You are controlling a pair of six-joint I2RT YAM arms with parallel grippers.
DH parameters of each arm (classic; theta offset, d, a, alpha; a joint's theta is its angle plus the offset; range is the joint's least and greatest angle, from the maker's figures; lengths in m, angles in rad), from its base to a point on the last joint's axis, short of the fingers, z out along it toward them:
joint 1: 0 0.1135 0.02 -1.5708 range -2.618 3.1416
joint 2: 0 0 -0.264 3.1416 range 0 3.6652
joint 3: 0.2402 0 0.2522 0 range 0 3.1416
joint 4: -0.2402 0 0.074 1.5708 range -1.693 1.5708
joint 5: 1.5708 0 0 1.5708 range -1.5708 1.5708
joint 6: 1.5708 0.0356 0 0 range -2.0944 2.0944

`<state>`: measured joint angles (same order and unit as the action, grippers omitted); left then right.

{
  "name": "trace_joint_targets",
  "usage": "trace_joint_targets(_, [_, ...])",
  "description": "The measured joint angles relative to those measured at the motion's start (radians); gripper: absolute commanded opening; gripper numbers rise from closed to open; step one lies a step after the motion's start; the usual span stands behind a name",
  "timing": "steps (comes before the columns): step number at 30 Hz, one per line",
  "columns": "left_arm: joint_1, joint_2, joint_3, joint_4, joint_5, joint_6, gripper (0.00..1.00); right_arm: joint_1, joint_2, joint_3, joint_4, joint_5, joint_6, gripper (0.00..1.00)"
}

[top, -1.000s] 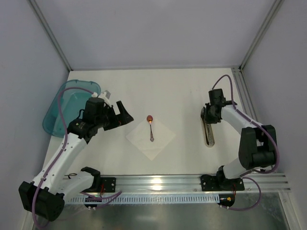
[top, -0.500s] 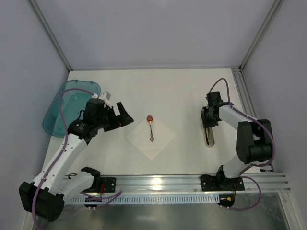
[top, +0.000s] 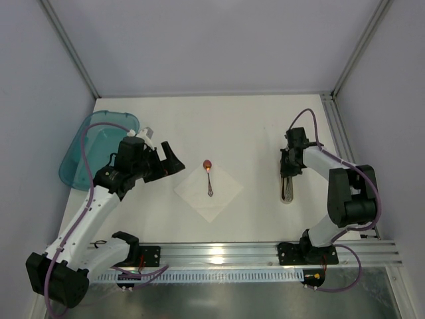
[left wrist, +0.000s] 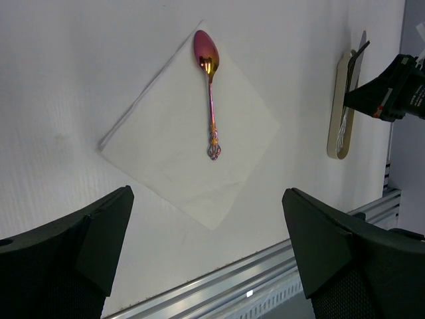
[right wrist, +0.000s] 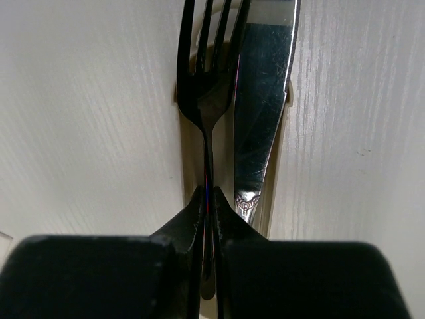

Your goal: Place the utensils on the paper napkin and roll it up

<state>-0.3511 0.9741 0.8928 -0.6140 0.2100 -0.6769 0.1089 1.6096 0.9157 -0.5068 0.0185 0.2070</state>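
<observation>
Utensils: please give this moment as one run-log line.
right pincer: shut on fork; knife: beside fork; spoon: on napkin; left pincer: open

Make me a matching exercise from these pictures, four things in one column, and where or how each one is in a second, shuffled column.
Column one
1. iridescent pink and gold metal spoon
2. dark metal fork
3. translucent teal plastic tub
4. left gripper

Column two
A. at the left edge of the top view
B. lying on the white paper napkin
C. open, holding nothing
D. pinched in the shut right gripper

Pairs: 1-B, 2-D, 3-A, 4-C
</observation>
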Motion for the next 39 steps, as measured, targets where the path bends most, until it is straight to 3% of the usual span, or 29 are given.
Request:
trace_joint_targets(20, [0.0,0.0,0.0,0.004,-0.003,0.001,1.0,0.025,-0.148,0.092,-0.119,-0.064,0.05,0.04])
trace_joint_targets(23, [0.0,0.003,0.0,0.003,-0.015,0.004,1.0,0.123,-0.168,0.118,-0.113,-0.05,0.115,0.04])
trace_joint_targets(29, [0.0,0.01,0.003,0.002,-0.032,0.006,1.0,0.45,-0.06,0.221,-0.059,0.005,0.279,0.04])
trace_joint_targets(39, [0.0,-0.016,0.005,-0.033,-0.072,0.017,1.0,0.626,0.232,0.427,-0.039,0.092,0.415,0.04])
